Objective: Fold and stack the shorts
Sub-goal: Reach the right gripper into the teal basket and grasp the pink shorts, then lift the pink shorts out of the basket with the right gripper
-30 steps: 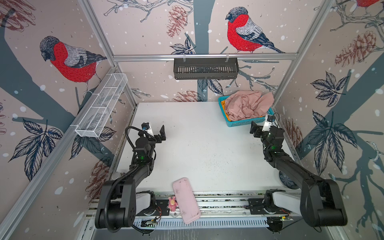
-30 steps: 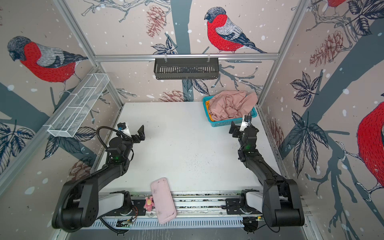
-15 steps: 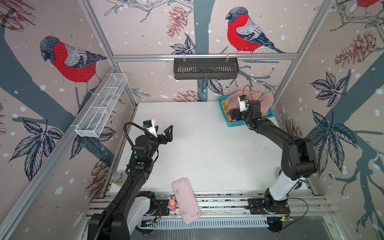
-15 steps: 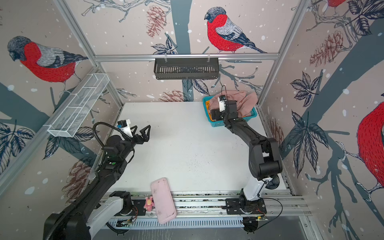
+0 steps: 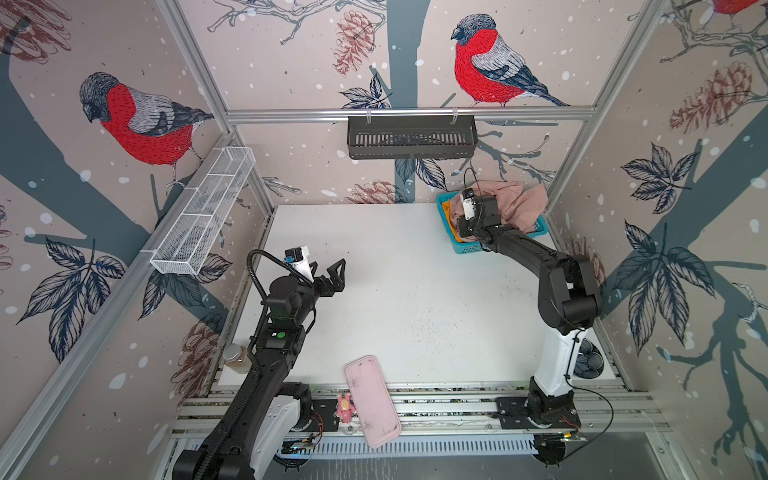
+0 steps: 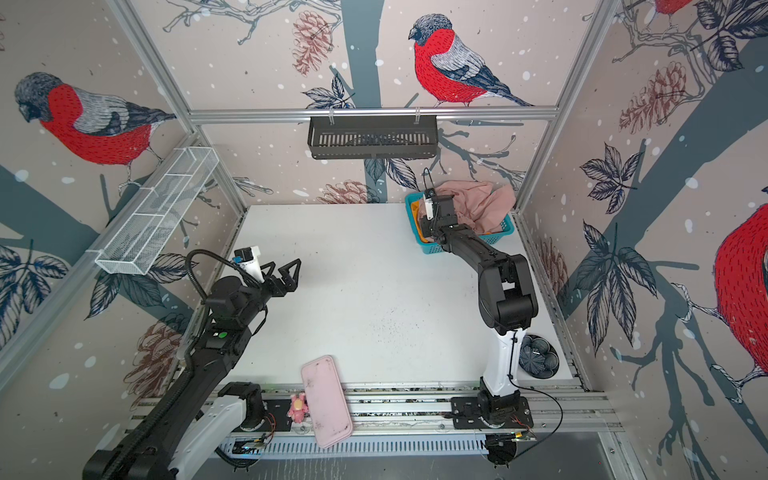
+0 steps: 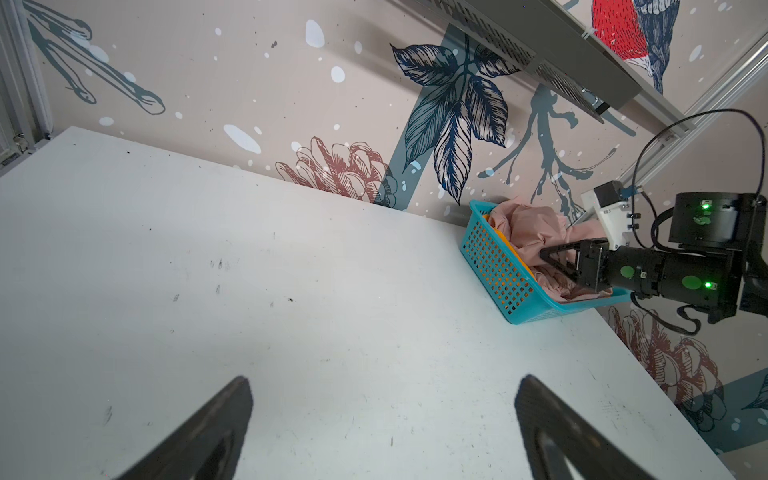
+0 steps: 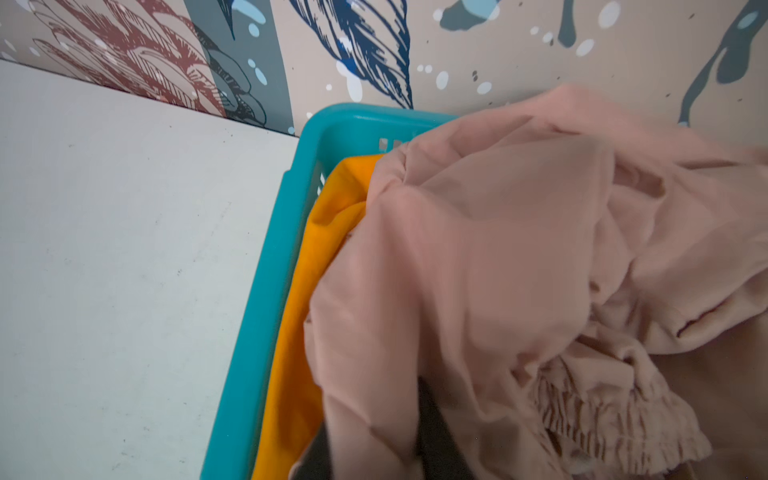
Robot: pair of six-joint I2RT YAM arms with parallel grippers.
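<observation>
Jaws on the right gripper (image 7: 548, 259) are clamping pink shorts (image 8: 498, 249); left gripper (image 5: 328, 274) is gaping; lifting slowly should be leaving orange shorts (image 8: 316, 249) behind.

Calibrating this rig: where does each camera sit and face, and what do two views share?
Top view: high at the front, looking down on the table; left arm and right arm whole.
Top view: same head, same table and arms.
Left wrist: low, facing the basket; left gripper open, right gripper beyond.
Right wrist: close over pink shorts and orange shorts; right gripper's fingers buried in them.
Wrist views share basket and pink shorts.
</observation>
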